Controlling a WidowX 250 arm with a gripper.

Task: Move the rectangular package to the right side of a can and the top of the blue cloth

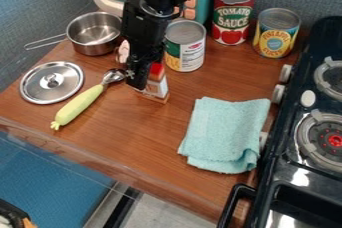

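Wood-grained counter (143, 132) stretches before me, and the little red-topped package (157, 87) stands on it, just in front of a green-and-white can (192, 56). The black gripper (138, 81) hangs down at its left side; open or closed, I can't tell. Folded blue cloth (226, 133) lies rightward, near the stove (299, 174); a yellow-handled spoon (77, 106) lies left.

Black tool (138, 81); red-and-white package (158, 86) beside it, plain pale-aqua cloth (224, 134) nearer the camera than it, brown wood-grained worktop (137, 137) beneath it.
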